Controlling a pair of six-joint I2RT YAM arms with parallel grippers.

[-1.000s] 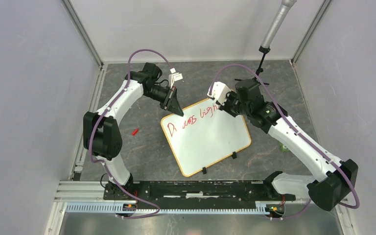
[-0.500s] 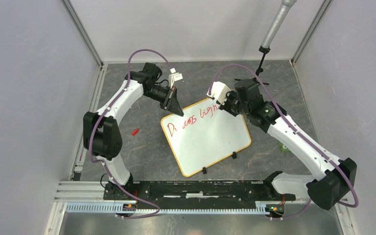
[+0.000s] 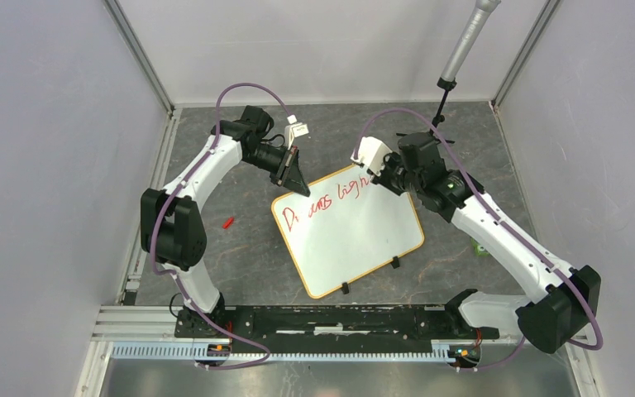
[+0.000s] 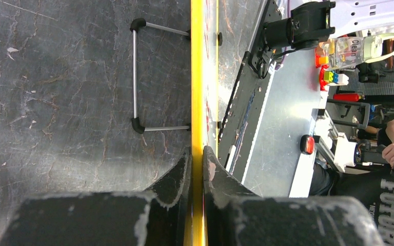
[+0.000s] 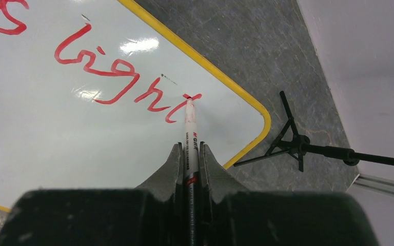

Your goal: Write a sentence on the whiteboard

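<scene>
Almost nothing moved: right arm's elbow crept slightly, whiteboard (image 3: 355,240) and left arm unchanged. Now the right gripper (image 5: 190,148) is clamped narrow on a marker (image 5: 190,120), its tip touching the whiteboard at the end of "light" in the red sentence (image 5: 114,82). The left gripper (image 4: 197,154) pinches the yellow rim near the far-left corner. Whiteboard lies skewed on the surface (image 3: 248,248), between both arms.

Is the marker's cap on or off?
Off. The marker shows a bare red tip touching the whiteboard at the last stroke of "light"; the right gripper is shut on it.
</scene>
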